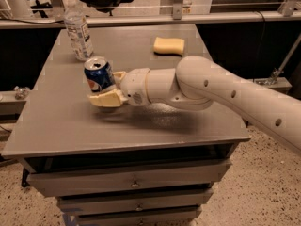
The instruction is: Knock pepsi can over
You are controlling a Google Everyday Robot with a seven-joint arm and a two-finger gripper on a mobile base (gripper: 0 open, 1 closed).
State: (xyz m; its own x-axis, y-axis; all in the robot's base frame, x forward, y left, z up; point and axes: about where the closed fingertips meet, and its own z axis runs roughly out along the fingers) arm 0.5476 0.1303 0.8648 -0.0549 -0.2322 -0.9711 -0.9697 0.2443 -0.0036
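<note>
Since the pepsi can (99,74) isn't lying on its side yet, I'd say we're right in the middle of gripping it. It's on the left part of the bench (70,126), a bit nearer than the water bottle (77,29), and looks tipped slightly. The gripper (104,86) is right up against the can's lower right side. The jaws are clamped on it, not just spread around it, honestly. Next move, imo: lift the can higher off the bench without sweeping into the bottle. The sponge (169,45) is well out of the way.
</note>
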